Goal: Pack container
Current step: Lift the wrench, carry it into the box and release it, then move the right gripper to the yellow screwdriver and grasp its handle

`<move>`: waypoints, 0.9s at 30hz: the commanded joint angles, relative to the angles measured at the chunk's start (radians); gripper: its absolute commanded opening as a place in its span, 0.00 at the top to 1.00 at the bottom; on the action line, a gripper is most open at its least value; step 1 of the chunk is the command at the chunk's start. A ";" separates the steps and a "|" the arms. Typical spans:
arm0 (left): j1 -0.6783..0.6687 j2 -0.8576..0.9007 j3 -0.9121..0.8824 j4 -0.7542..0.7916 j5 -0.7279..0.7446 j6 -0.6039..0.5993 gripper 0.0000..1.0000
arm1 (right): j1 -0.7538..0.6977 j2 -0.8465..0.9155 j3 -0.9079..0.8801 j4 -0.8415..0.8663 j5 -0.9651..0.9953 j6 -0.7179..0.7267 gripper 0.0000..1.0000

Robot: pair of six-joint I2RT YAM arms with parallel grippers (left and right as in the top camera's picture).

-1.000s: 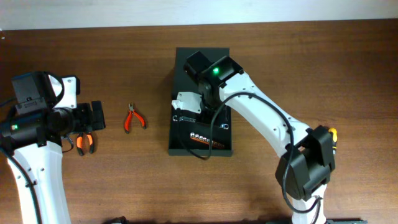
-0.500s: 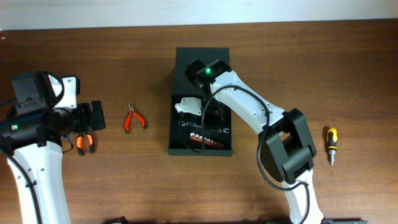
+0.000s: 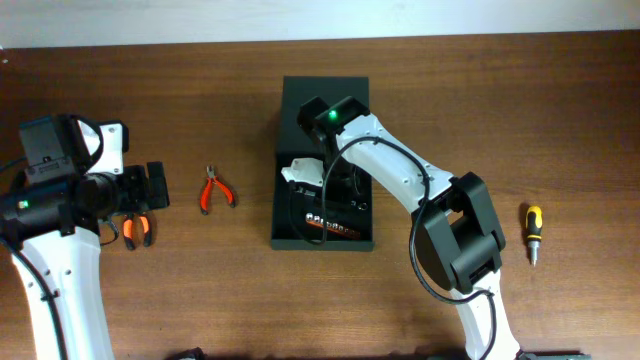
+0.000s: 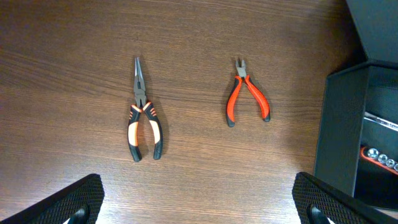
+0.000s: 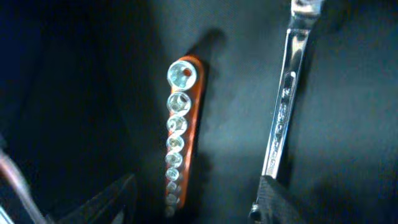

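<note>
Two-finger left gripper (image 4: 202,200): jaws apart, empty.
Right gripper (image 5: 194,202): jaws apart, over container (image 3: 296,100).
Wrench (image 5: 283,106) marking: blurred, unreadable.
Sockets (image 5: 177,130): lowest ones dim.

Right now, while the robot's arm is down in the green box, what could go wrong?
The right pincer is open, low inside the container, close above the socket rail and the wrench. It might bump them on its way out. That arm also bends near the screwdriver on the table and could sweep it away if it swings that way.
</note>
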 commanded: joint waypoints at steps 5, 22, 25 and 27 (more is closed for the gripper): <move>0.005 -0.010 0.017 0.000 0.018 0.017 0.01 | -0.084 -0.101 0.349 -0.144 0.111 0.249 0.24; 0.005 -0.010 0.017 0.000 0.022 0.016 0.01 | -0.843 -0.442 0.491 -0.348 0.096 0.649 0.01; 0.005 -0.010 0.017 0.000 0.043 0.016 0.01 | -0.937 -0.571 0.282 -0.348 0.096 0.649 0.01; 0.005 -0.010 0.017 0.000 0.049 0.016 0.01 | -0.988 -0.669 0.116 -0.348 0.097 0.649 0.01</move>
